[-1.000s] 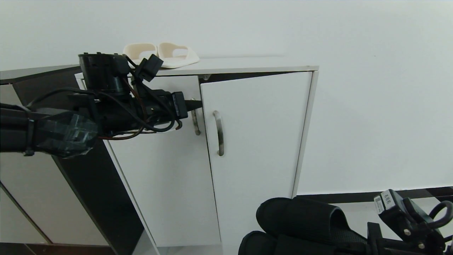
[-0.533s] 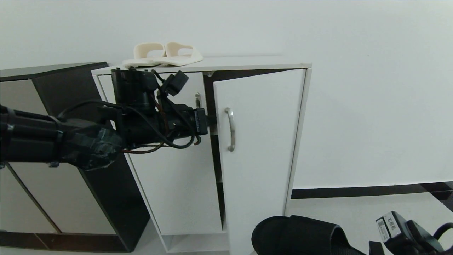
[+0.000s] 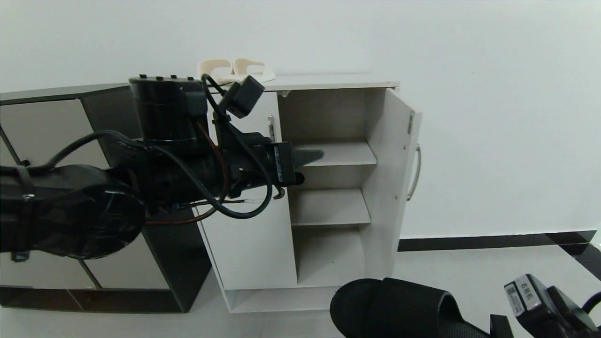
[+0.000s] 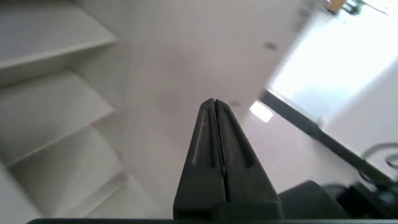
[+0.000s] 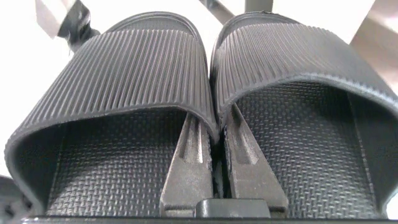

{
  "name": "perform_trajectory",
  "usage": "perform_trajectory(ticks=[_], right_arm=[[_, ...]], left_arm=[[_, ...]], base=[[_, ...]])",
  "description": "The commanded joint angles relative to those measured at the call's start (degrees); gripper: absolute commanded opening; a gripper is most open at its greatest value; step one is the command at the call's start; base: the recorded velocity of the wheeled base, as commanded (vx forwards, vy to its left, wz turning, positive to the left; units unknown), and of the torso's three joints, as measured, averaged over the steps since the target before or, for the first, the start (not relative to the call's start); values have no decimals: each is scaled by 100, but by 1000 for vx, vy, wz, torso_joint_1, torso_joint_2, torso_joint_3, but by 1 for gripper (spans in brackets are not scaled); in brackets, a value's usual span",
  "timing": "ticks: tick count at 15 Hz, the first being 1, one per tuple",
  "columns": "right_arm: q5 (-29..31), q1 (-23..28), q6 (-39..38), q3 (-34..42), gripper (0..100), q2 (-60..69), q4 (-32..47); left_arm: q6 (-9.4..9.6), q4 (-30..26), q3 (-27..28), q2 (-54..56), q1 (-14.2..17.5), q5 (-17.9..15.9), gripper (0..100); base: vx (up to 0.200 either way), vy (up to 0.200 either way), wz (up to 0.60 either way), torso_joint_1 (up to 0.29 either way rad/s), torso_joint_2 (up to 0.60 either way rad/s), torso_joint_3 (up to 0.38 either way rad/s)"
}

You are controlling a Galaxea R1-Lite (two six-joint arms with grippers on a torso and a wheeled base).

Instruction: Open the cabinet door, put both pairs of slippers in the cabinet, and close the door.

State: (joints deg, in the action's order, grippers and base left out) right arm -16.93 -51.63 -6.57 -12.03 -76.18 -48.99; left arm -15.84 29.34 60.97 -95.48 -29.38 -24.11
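The white cabinet [image 3: 328,84] stands with its right door [image 3: 392,188] swung wide open, showing bare shelves [image 3: 331,206]. Its left door [image 3: 249,244] is closed. A cream pair of slippers [image 3: 235,69] lies on the cabinet top. My left gripper [image 3: 315,155] is shut on nothing, level with the upper shelf in front of the open compartment; its closed fingertips [image 4: 216,107] point past the shelves [image 4: 56,106]. A black pair of slippers [image 3: 399,305] hangs low in front of the cabinet. My right gripper [image 5: 214,127] is shut on the two black slippers' [image 5: 292,81] touching inner edges.
A dark cabinet with glossy panels [image 3: 61,122] adjoins the white one on the left. The open door juts toward the right. Pale floor [image 3: 469,267] with a black baseboard [image 3: 493,241] lies to the right, below a white wall.
The right door has swung from slightly ajar to wide open. My left gripper has moved right, from the door's edge to the open compartment. The head camera has shifted.
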Motion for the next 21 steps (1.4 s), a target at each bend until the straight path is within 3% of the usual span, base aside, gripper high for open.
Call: perform_trajectory(ticks=[1,2,3,4,5,6,7,8,10,12,13,16,17,18,19,20,21], right_arm=[[313,74,-99,-396,0,-266,145],[700,74,-222,-599,0,-407,250],[1517,56,-529,-1003,0,-635,452],[2282,65,-793,-1363,0,-916,628],[2484,74,-855,-1451,0,-969,663],[2792,91,-925,-1548,0,-1118,663],[2818,83,-916,-1539,0,-1136,663],[2836,83,-916,-1521,0,-1154,663],[2845,91,-916,-1521,0,-1162,663],[2845,100,-916,-1495,0,-1189,663],[2845,100,-916,-1504,0,-1250,663],[2845,83,-899,-1513,0,-1382,637],[2845,74,-907,-1486,0,-1382,637],[2836,47,-899,-1460,0,-1365,628],[2836,47,-899,-1460,0,-1356,628],[2827,21,-899,-1469,0,-1373,628],[2801,4,-899,-1477,0,-1382,619]], left_arm=[[-16,-51,-111,627,134,548,0],[-7,-122,-164,864,134,873,0],[72,-579,-287,1409,134,1638,0],[546,-1458,-392,2121,90,2807,0],[793,-1809,-428,2411,81,3299,0],[1267,-2820,-858,3448,248,4283,0],[1399,-2978,-1201,4028,635,4275,0],[1417,-2978,-1895,4810,1171,4336,0],[1302,-2996,-2976,6234,1918,4644,0],[1329,-3005,-3970,7482,2622,4688,0],[1337,-3005,-4453,8045,2815,4688,0],[1478,-3066,-5385,9196,2894,4582,0],[1645,-3049,-5727,9460,2912,4002,0],[1645,-2934,-6000,9548,2938,3361,0],[1619,-2715,-6070,9548,2938,3009,0],[1610,-2758,-6088,9548,2938,2561,0],[1619,-2969,-6088,9548,2938,2332,0]], base=[[0,0,0,0,0,0],[0,0,0,0,0,0],[0,0,0,0,0,0],[0,0,0,0,0,0],[0,0,0,0,0,0],[0,0,0,0,0,0],[0,0,0,0,0,0],[0,0,0,0,0,0],[0,0,0,0,0,0],[0,0,0,0,0,0],[0,0,0,0,0,0],[0,0,0,0,0,0],[0,0,0,0,0,0],[0,0,0,0,0,0],[0,0,0,0,0,0],[0,0,0,0,0,0],[0,0,0,0,0,0]])
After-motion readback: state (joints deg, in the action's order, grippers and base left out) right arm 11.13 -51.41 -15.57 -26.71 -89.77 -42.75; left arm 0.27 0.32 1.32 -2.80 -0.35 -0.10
